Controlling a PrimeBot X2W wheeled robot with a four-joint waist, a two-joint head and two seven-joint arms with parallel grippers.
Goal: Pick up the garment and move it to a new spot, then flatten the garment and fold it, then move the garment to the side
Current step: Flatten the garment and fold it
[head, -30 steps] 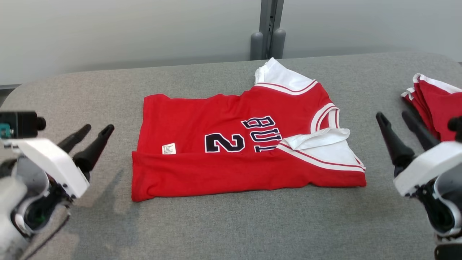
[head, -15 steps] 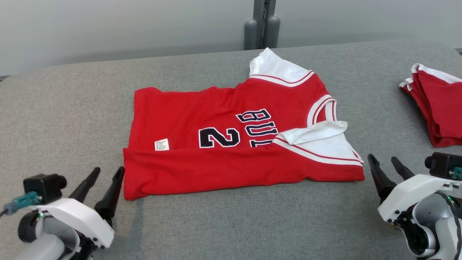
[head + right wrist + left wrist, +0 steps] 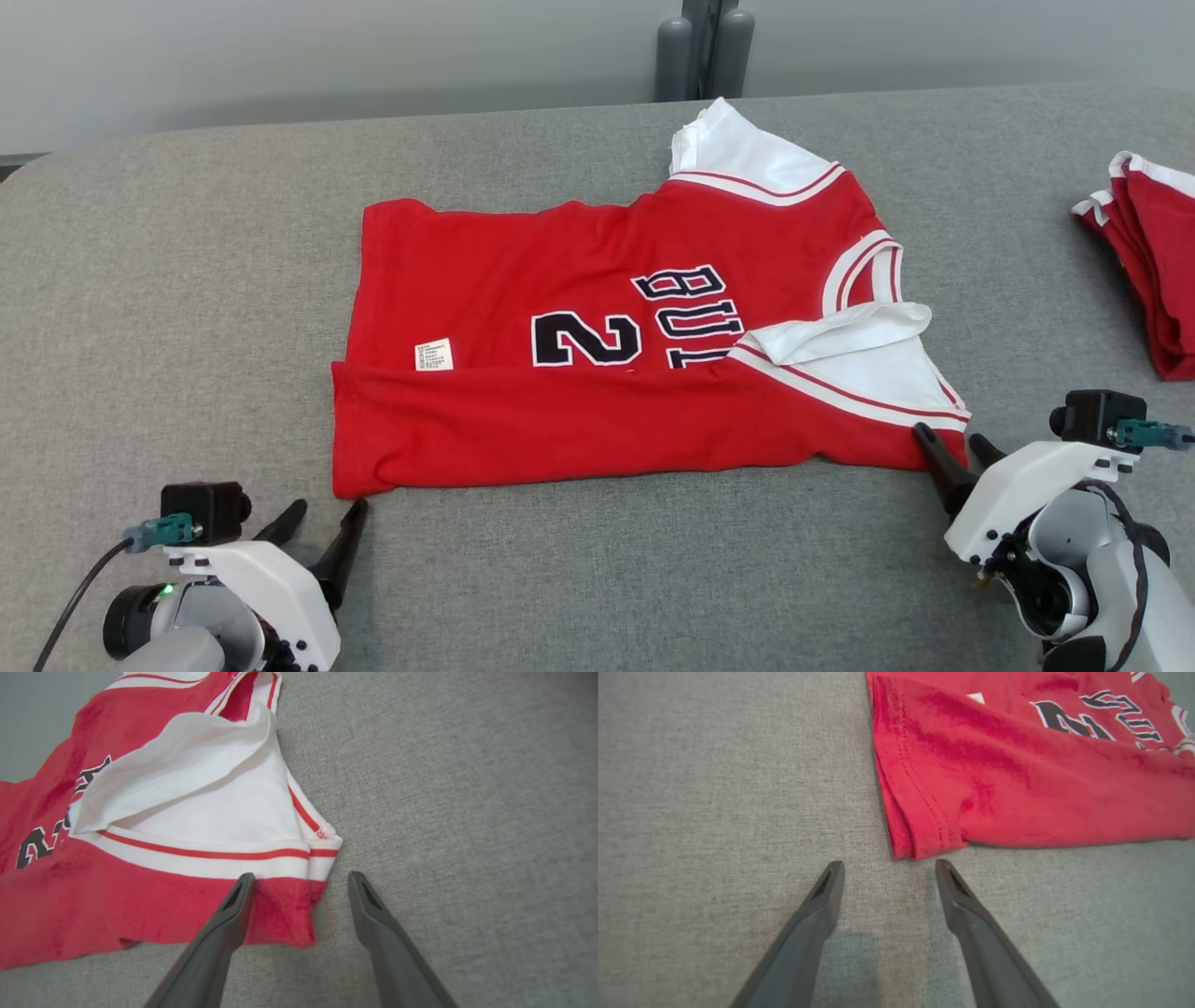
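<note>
Grey cloth-covered bench (image 3: 187, 280), carrying everything shown. At its middle lies the garment (image 3: 579, 308), a red jersey with white sleeves and dark lettering, spread lengthwise with its collar end toward the robot's right. Its near long edge is turned up over the body as a band, so one lengthwise fold appears made and further folding is judged to remain.

Well apart from the garment, beyond its collar end, a stack of red clothes (image 3: 1153, 271) sits at the bench edge, probably the side place for finished pieces.

The two arms flank the garment's near edge, one at each corner, a placing that suits lifting the folded band evenly from both ends.

Right gripper (image 3: 950, 437) (image 3: 301, 875): fingers spread apart, gripping nothing. One finger reaches over the red cloth at the garment's near collar-end corner and the other stands over bare bench just beside it, so the corner lies between them, ready for closing. Whether either finger touches the cloth cannot be told.

Left gripper (image 3: 329, 509) (image 3: 889, 863): fingers likewise spread and empty, their tips just short of the garment's near hem-end corner and apart from it. A small advance seems needed before closing.

Small white label (image 3: 434, 355) on the garment's body, just above the folded band.
</note>
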